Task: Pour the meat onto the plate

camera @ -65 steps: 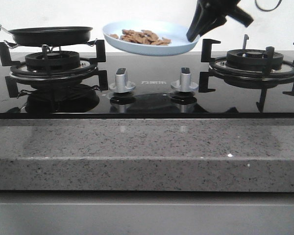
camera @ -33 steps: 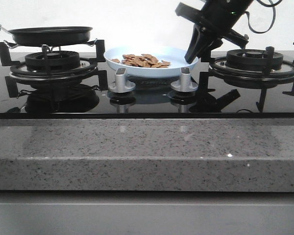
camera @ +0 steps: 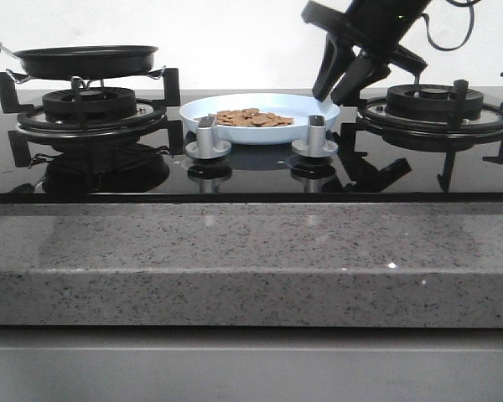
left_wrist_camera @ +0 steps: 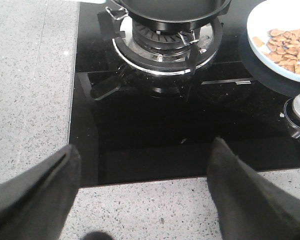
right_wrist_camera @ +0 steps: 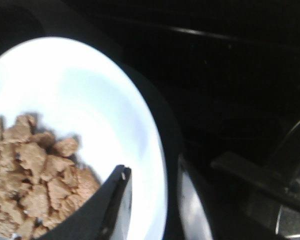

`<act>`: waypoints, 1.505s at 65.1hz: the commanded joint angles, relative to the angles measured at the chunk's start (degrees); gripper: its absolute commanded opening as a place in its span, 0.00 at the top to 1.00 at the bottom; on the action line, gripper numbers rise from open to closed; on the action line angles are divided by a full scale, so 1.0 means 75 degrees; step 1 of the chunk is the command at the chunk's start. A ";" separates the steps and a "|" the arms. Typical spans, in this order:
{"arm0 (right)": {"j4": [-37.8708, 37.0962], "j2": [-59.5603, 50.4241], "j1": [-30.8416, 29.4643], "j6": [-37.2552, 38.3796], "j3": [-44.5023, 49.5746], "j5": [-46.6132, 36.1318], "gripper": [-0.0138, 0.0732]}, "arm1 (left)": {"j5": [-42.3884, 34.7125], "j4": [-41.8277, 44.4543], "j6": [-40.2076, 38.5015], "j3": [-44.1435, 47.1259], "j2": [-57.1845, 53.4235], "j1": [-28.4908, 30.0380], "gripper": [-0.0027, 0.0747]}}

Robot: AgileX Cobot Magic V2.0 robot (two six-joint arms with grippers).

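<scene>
The pale-blue plate rests on the black glass cooktop between the two burners, behind the knobs. The meat lies heaped in its middle. My right gripper is open at the plate's right rim, one finger over the inside, one outside, with gaps on both sides. The right wrist view shows the plate, the meat and that gripper straddling the rim. My left gripper is open and empty over the counter's front edge, left of the plate and meat.
A black frying pan sits on the left burner, also in the left wrist view. Two silver knobs stand in front of the plate. The right burner grate is just right of my right gripper.
The plate came down from the air onto the cooktop. My right gripper has let go of its rim and opened.
</scene>
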 commanded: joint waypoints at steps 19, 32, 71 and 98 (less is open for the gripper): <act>-0.1219 -0.1831 0.0469 -0.0027 -0.0430 0.0269 0.53 | -0.0507 0.0051 -0.0072 -0.0202 -0.0043 -0.0069 0.30; -0.2221 -0.2600 0.1311 -0.0027 -0.0404 0.0454 0.53 | -0.0507 0.0051 -0.0072 -0.0202 -0.0043 -0.0069 0.30; -0.2171 -0.6518 0.1583 0.0078 0.5535 -0.2824 0.53 | -0.0507 0.0051 -0.0072 -0.0202 -0.0043 -0.0069 0.30; -0.2171 -0.9613 0.1583 0.0078 0.9513 -0.3262 0.53 | -0.0507 0.0051 -0.0072 -0.0202 -0.0043 -0.0069 0.30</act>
